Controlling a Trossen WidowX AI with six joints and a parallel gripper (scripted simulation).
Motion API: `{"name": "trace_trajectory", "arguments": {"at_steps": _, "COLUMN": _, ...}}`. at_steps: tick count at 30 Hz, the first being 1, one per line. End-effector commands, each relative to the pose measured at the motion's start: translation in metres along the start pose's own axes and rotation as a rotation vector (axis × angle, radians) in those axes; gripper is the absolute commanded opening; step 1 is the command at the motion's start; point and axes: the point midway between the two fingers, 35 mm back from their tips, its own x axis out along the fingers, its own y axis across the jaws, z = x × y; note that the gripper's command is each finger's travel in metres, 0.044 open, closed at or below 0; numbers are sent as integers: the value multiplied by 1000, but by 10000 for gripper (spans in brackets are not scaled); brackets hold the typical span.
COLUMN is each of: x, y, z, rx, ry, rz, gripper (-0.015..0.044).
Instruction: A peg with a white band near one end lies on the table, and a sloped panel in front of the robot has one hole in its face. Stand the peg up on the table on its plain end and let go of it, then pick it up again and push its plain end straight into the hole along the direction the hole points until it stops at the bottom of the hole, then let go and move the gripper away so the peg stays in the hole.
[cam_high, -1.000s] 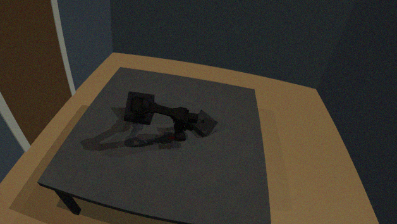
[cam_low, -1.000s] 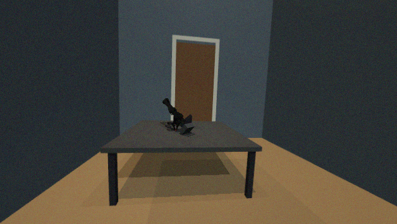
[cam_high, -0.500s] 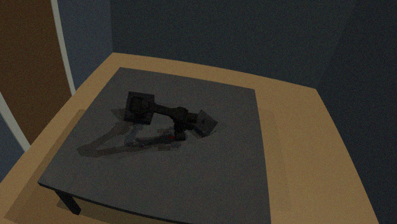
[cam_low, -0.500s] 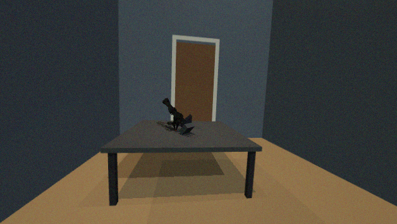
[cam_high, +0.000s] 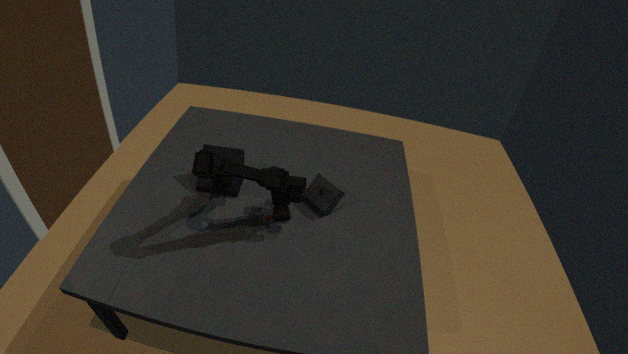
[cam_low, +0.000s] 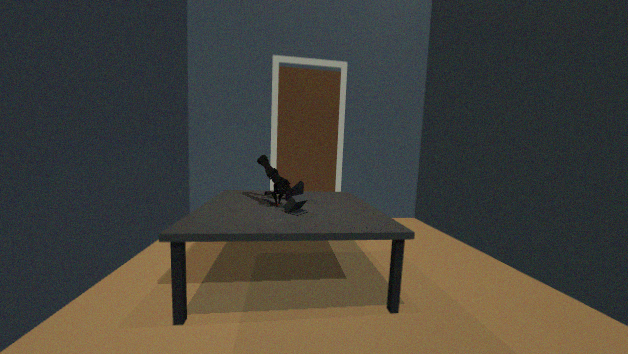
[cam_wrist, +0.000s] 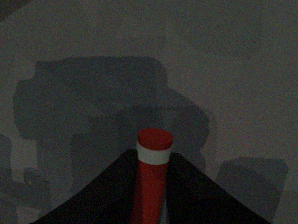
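Note:
The red peg (cam_wrist: 151, 187) (cam_high: 270, 217) (cam_low: 278, 204) shows in the wrist view with its white-banded end nearest the camera and its body running down between the fingers. My gripper (cam_wrist: 152, 160) (cam_high: 271, 218) (cam_low: 277, 202) is shut on the peg, with the fingertips on either side just below the white band. The plain end is hidden, and I cannot tell whether it touches the table. The sloped panel (cam_high: 327, 202) (cam_low: 291, 204) stands beside the gripper, to its right in the top and exterior views. Its hole (cam_high: 321, 192) shows as a small dark spot in the face.
The arm reaches from its base at the left of the top view across the grey table (cam_high: 350, 280) (cam_low: 240, 225). The arm's links pass close to the panel's near corner in that view. Dark shadows of the arm lie on the table.

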Motion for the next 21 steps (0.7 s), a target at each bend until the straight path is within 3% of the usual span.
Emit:
{"name": "trace_trajectory", "arguments": {"at_steps": 1, "x": -3, "y": -1, "z": -2, "rx": 0, "ry": -34, "rz": 0, "gripper": 49}}
{"name": "trace_trajectory", "arguments": {"at_steps": 21, "x": -14, "y": -1, "z": -9, "rx": -1, "ry": -208, "rz": 1, "gripper": 49}}
